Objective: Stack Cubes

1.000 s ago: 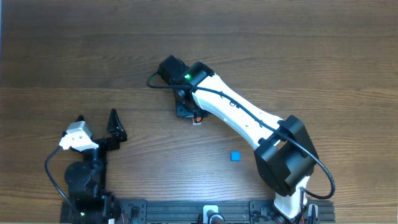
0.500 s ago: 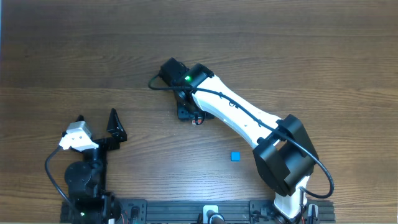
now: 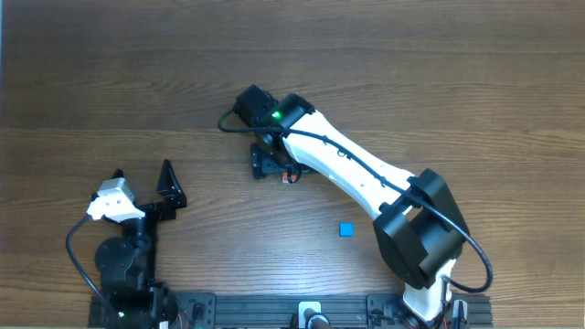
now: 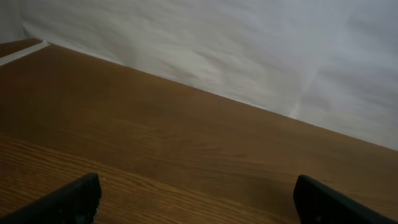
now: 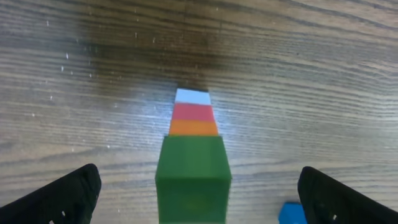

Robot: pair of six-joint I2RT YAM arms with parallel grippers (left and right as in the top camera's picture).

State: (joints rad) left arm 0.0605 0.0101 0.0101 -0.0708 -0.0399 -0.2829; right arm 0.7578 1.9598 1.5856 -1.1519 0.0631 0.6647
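Right claw is hanging wide open over a stack on the table: green cube topping orange cube, red cube, and white cube. Blue cube is lying apart. Left claw is sitting open, well away.

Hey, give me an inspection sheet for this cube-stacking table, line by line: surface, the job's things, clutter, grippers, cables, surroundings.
Surface: brown wood-grain table, no damage seen.
Job's things: stack of four small cubes, with the green cube on top, then the orange cube, the red cube and the white cube at the bottom. A small blue cube lies loose, apart from the stack.
Clutter: nothing seen.
Grippers: right gripper above the stack, jaws open, clear of the green cube. Left gripper near its base, jaws open.
Cables: black cable along the white right arm; black cable loop by the left base.
Surroundings: white backdrop behind the table.
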